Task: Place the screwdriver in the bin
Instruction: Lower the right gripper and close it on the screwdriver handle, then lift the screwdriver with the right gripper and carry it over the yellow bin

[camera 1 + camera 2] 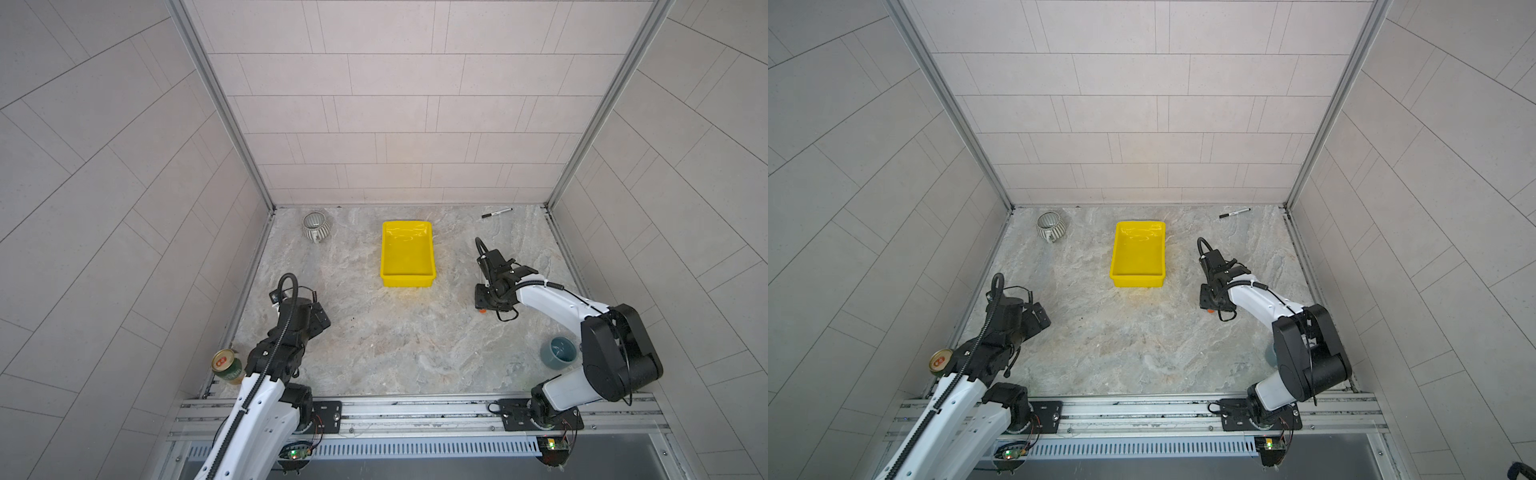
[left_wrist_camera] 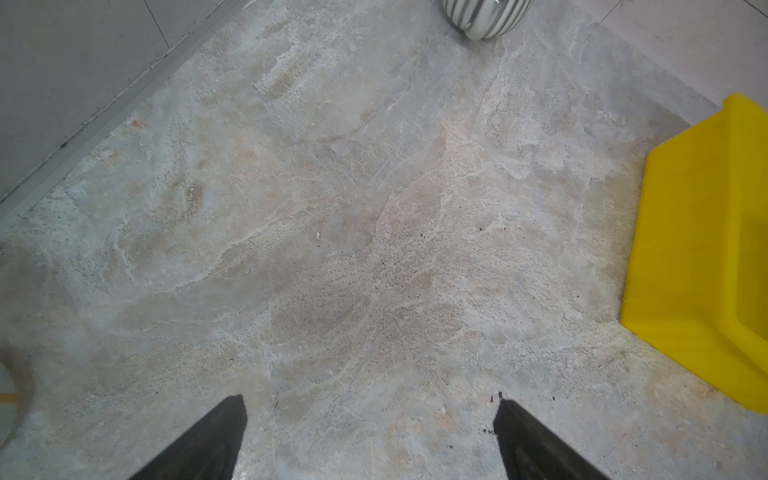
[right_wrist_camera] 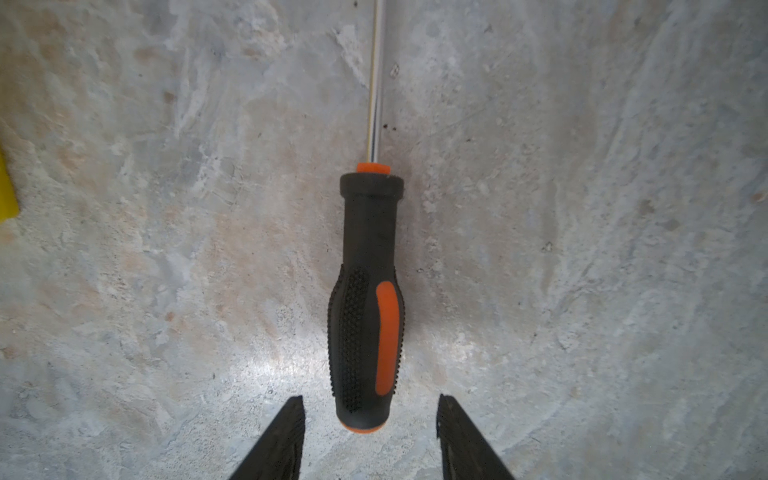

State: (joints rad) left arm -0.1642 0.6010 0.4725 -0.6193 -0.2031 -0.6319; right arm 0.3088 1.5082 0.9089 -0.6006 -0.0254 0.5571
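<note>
Stood at the pick-up step, nothing yet inside the shallow bright yellow plastic bin (image 1: 407,281) near the middle of the back edge. Found the slim black-handled, orange-capped screwdriver (image 3: 368,266) lying flat between bin and right edge, well apart from the bin. Straddled its butt end with the right tool (image 3: 370,399), jaws apart, a gap showing on each side, no grip yet. Held the left tool (image 2: 370,405) released and empty over bare surface toward the left edge. Called next, probably, for pinching the handle, lifting clear, then carrying across to the bin. Worked on a mottled grey-beige stone-look tabletop (image 1: 395,340), walled on three sides by pale tiled panels (image 1: 395,124).
</note>
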